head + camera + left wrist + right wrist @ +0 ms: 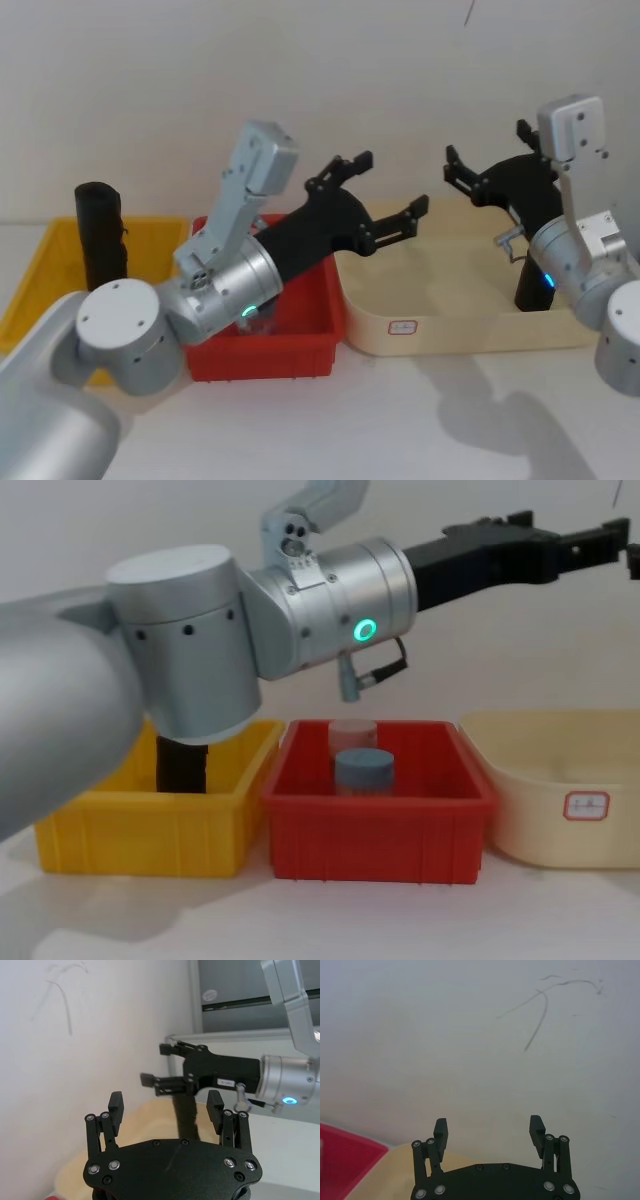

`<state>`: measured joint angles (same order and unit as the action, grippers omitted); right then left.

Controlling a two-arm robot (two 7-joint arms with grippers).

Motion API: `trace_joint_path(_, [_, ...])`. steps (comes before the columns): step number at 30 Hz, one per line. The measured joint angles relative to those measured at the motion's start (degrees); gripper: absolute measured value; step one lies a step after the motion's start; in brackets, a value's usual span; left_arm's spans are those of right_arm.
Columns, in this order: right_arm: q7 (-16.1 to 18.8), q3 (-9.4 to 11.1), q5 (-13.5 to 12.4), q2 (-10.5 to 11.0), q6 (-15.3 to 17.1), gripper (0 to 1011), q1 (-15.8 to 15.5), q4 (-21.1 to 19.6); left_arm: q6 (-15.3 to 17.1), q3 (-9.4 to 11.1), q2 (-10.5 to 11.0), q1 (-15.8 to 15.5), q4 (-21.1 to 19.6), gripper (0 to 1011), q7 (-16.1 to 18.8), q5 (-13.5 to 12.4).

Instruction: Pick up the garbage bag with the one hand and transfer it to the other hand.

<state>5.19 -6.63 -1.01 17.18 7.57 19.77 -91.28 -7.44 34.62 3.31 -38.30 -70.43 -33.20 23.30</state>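
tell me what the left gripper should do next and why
Probably move the left gripper across and down toward the garbage bag. It and the right gripper are both open and empty, raised facing each other. The bag stands upright in the beige tray, below the right wrist, so a handover seems to need a pickup first.

Everything's lit bright and even, apparently from overhead. Soft-edged grey shadows are thrown across the white table below the right gripper, nothing harsh. The wall is nearly washed out. Mild glare is picked up on the silver wrist of the left gripper, where a green ring is seen glowing.
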Motion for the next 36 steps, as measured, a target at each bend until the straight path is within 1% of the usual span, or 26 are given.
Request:
trace_joint_path(3, [0.62, -0.28, -0.06, -0.10, 0.14, 1004, -0.72, -0.81, 0.10, -0.35, 1.05, 1.39, -2.64, 1001, 1.77, -0.91])
trace_joint_path(4, [0.90, -0.41, -0.10, -0.20, 0.25, 1004, -1.00, -1.10, 0.26, -0.66, 1.90, 2.58, -4.93, 1001, 2.89, -1.69])
trace_joint_path(6, [1.18, -0.54, -0.14, -0.28, 0.34, 1004, -1.26, -1.34, 0.45, -0.95, 2.68, 3.67, -6.97, 1002, 4.20, -2.36])
trace_joint_path(7, [1.46, -0.65, -0.21, -0.40, 0.49, 1004, -1.52, -1.56, 0.69, -1.29, 3.60, 4.96, -9.42, 1001, 5.42, -3.11])
trace_joint_path(8, [1.46, -0.65, -0.21, -0.40, 0.49, 1004, -1.52, -1.56, 0.69, -1.29, 3.60, 4.96, -9.42, 1001, 5.42, -3.11])
trace_joint_path(10, [1.99, -0.95, -0.34, -0.61, 0.69, 1004, -1.97, -1.89, 1.45, -2.17, 5.78, 8.18, -15.23, 1001, 8.53, -5.15])
trace_joint_path(11, [2.12, -1.04, -0.37, -0.66, 0.75, 1004, -2.07, -1.95, 1.45, -2.17, 5.78, 8.18, -15.23, 1001, 8.53, -5.15])
trace_joint_path(13, [2.60, -1.31, -0.44, -0.86, 0.94, 1004, -2.33, -2.12, 2.19, -2.96, 7.43, 10.81, -19.71, 1002, 10.90, -6.69])
trace_joint_path(16, [3.24, -1.70, -0.55, -1.10, 1.20, 1004, -2.63, -2.29, 2.95, -3.70, 8.74, 13.09, -23.28, 1001, 13.06, -8.07])
trace_joint_path(17, [3.56, -1.94, -0.59, -1.21, 1.36, 1004, -2.80, -2.37, 3.28, -4.18, 9.56, 14.54, -25.45, 1002, 14.12, -8.72])
trace_joint_path(19, [3.88, -2.18, -0.63, -1.32, 1.50, 1004, -2.96, -2.46, 3.69, -4.65, 10.34, 15.95, -27.45, 1001, 15.34, -9.44])
trace_joint_path(20, [4.29, -2.39, -0.68, -1.42, 1.65, 1004, -3.12, -2.56, 4.08, -5.36, 11.30, 17.79, -29.88, 1001, 16.57, -10.08])
trace_joint_path(22, [4.68, -2.68, -0.74, -1.52, 1.82, 1004, -3.35, -2.68, 4.41, -5.83, 11.88, 18.99, -31.38, 1001, 17.56, -10.59])
trace_joint_path(26, [5.78, -3.39, -0.88, -1.72, 2.22, 1004, -3.89, -3.01, 5.25, -7.54, 13.67, 23.06, -35.87, 1001, 20.27, -11.62])
trace_joint_path(27, [5.96, -3.54, -0.92, -1.75, 2.30, 1005, -3.99, -3.08, 5.25, -7.54, 13.67, 23.06, -35.87, 1001, 20.27, -11.62])
trace_joint_path(29, [6.71, -4.12, -1.11, -1.84, 2.70, 1004, -4.40, -3.41, 5.84, -8.48, 14.53, 25.13, -37.91, 1001, 21.51, -11.93])
trace_joint_path(36, [8.20, -5.29, -1.66, -1.97, 3.60, 1004, -5.30, -4.05, 6.83, -9.97, 15.82, 28.23, -40.69, 1001, 23.17, -12.36])
